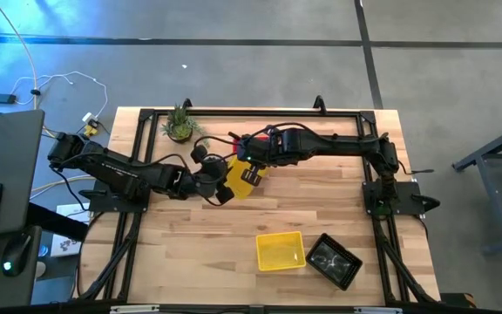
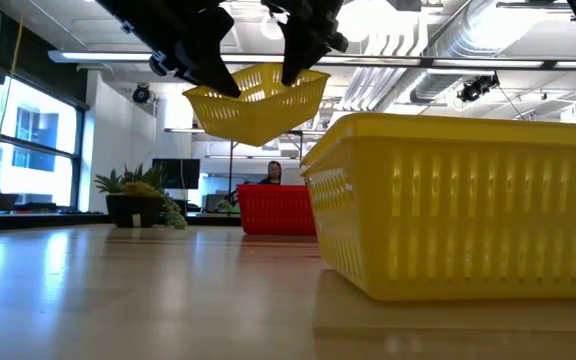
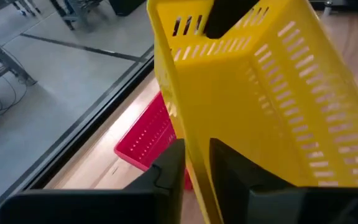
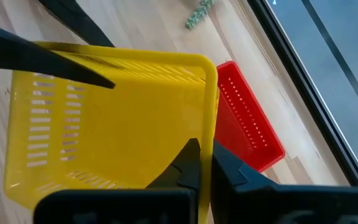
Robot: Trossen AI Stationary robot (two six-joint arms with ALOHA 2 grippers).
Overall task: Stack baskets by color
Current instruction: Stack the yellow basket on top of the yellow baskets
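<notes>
Overhead, both grippers pinch one empty yellow basket (image 1: 241, 177) aloft.

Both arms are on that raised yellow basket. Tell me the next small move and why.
Probably the left gripper should finish letting go and back away. The right gripper is already shut on the rim of the lifted yellow basket, so it can likely carry it alone toward the yellow basket on the table.

In the overhead view the red basket (image 1: 236, 145) is almost wholly hidden under the two arms. At table height the near yellow basket (image 2: 468, 205) runs off the right edge (it also covers part of the red one). What lies inside the black basket (image 1: 334, 260) cannot be told.
</notes>
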